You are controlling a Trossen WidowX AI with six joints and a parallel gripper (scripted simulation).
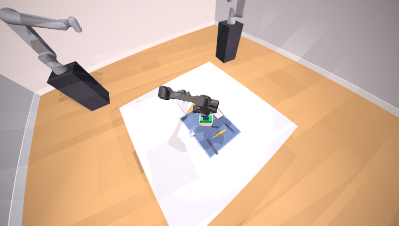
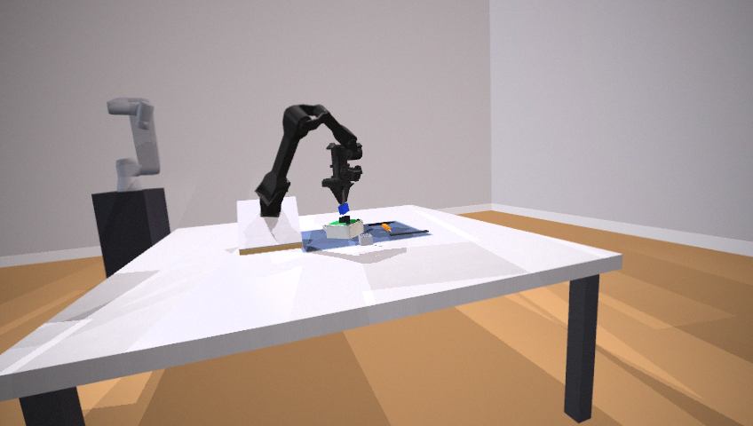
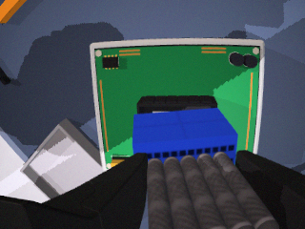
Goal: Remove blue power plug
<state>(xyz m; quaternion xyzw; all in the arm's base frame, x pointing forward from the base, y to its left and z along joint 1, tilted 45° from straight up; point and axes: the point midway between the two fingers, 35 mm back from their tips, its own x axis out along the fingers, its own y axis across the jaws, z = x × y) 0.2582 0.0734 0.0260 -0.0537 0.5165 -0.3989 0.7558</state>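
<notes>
A black robot arm (image 1: 181,96) (image 2: 289,153) reaches over a white table (image 1: 237,167) (image 2: 264,295). Its gripper (image 1: 205,115) (image 2: 343,202) (image 3: 193,163) points down, the two fingers clamped on the blue plug (image 1: 206,117) (image 2: 344,209) (image 3: 185,131), one at each side, with thick grey-brown cables (image 3: 191,191) running from the plug toward the bottom of the wrist frame.

In the exterior view the plug is tilted and apart from the black socket (image 2: 344,218) (image 3: 176,101), just above it. The socket stands on a green circuit board (image 1: 210,121) (image 2: 334,223) (image 3: 114,95) in a shallow white box (image 1: 205,124) (image 2: 343,231) (image 3: 176,42).

The grey tray (image 1: 219,114) (image 3: 71,157) is beside the box, at upper right of it in the top view and at lower left of the wrist frame; the plug is outside it.

The box is on a blue mat (image 1: 201,137) (image 2: 412,230) (image 3: 286,110). To its lower right in the top view lie an orange-handled tool (image 1: 220,133) (image 2: 386,227), black tweezers (image 1: 229,128) and a dark strip (image 1: 211,146) (image 2: 409,232). A small grey block (image 1: 192,133) (image 2: 365,240) sits at the mat's left edge there.
</notes>
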